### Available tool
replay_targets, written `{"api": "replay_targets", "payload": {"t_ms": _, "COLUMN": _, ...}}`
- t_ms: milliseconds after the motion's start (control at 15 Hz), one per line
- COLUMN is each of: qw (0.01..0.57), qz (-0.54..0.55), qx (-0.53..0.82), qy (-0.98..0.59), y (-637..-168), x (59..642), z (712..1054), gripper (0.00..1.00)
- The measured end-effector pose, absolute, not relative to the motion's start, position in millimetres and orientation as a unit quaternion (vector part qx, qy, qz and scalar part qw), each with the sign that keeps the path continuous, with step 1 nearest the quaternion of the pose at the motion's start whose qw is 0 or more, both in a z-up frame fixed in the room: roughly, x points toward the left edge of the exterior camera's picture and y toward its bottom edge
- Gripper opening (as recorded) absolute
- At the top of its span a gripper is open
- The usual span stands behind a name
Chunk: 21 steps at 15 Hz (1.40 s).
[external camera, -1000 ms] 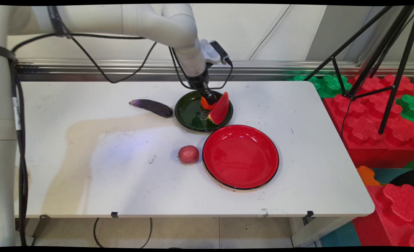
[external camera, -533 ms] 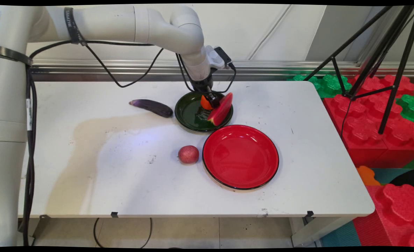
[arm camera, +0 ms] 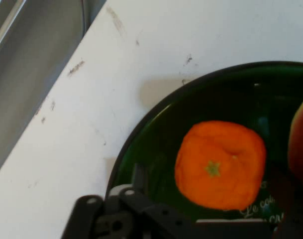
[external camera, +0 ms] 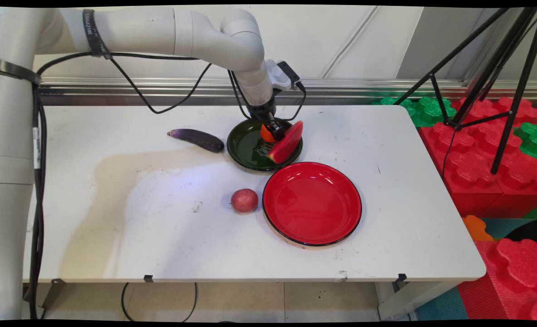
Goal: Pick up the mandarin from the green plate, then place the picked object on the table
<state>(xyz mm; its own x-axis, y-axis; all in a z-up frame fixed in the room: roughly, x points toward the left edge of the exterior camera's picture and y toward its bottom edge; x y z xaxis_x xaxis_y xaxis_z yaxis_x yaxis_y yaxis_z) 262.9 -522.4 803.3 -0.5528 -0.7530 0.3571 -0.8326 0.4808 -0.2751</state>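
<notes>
My black gripper (external camera: 274, 131) is down in the dark green plate (external camera: 246, 147) at the table's back middle. It is open around an orange mandarin (external camera: 265, 133). One finger stands between the mandarin and a watermelon slice (external camera: 287, 144), which leans on the plate's right rim. In the hand view the mandarin (arm camera: 221, 164) lies on the green plate (arm camera: 151, 134) just beyond the gripper (arm camera: 213, 209). The left finger (arm camera: 137, 175) rises beside it, and the watermelon slice (arm camera: 300, 144) shows at the right edge.
A purple eggplant (external camera: 196, 139) lies left of the green plate. A large red plate (external camera: 312, 203) sits in front of it, with a reddish round fruit (external camera: 244, 200) at its left. Tripod legs (external camera: 500, 91) and foam blocks (external camera: 486, 154) stand off the table's right end.
The gripper has shifted slightly right within the green plate. The watermelon slice has tipped and slid a little to the right.
</notes>
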Motion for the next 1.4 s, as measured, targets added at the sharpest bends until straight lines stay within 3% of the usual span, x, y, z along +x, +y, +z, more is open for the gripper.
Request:
{"api": "replay_targets", "payload": {"t_ms": 67, "qw": 0.094, "qz": 0.211, "qx": 0.464, "qy": -0.855, "y": -520.7, "x": 263.5, "z": 804.6, "gripper": 1.00}}
{"api": "replay_targets", "payload": {"t_ms": 133, "qw": 0.094, "qz": 0.211, "qx": 0.464, "qy": -0.855, "y": -519.0, "x": 264.0, "z": 805.6, "gripper": 0.00}}
{"api": "replay_targets", "payload": {"t_ms": 867, "qw": 0.097, "qz": 0.208, "qx": 0.463, "qy": -0.856, "y": -505.8, "x": 277.1, "z": 819.6, "gripper": 0.00}}
{"api": "replay_targets", "payload": {"t_ms": 1067, "qw": 0.103, "qz": 0.219, "qx": 0.460, "qy": -0.854, "y": -500.0, "x": 276.6, "z": 838.8, "gripper": 0.00}}
{"api": "replay_targets", "payload": {"t_ms": 1400, "qw": 0.118, "qz": 0.254, "qx": 0.443, "qy": -0.851, "y": -474.4, "x": 271.6, "z": 900.9, "gripper": 0.00}}
